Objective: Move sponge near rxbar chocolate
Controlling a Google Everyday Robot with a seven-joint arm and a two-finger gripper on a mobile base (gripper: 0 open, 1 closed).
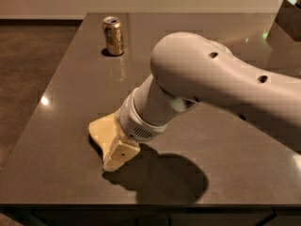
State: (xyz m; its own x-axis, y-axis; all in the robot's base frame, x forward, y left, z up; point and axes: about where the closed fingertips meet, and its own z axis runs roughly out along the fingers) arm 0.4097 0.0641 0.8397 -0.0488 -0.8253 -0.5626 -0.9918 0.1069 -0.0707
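The pale yellow sponge (100, 129) lies on the dark table (70, 88) near its front left. Only its left part shows; the rest is hidden under my arm. My gripper (117, 157) is down at the sponge's near right side, low on the table and touching or just over the sponge. The large white arm (211, 84) reaches in from the right and covers the middle of the table. The rxbar chocolate is not in view; it may be hidden behind the arm.
A gold drink can (114, 36) stands upright at the table's far left. A dark angular object (288, 18) sits at the far right corner. The table's front edge (141, 204) runs close below the gripper.
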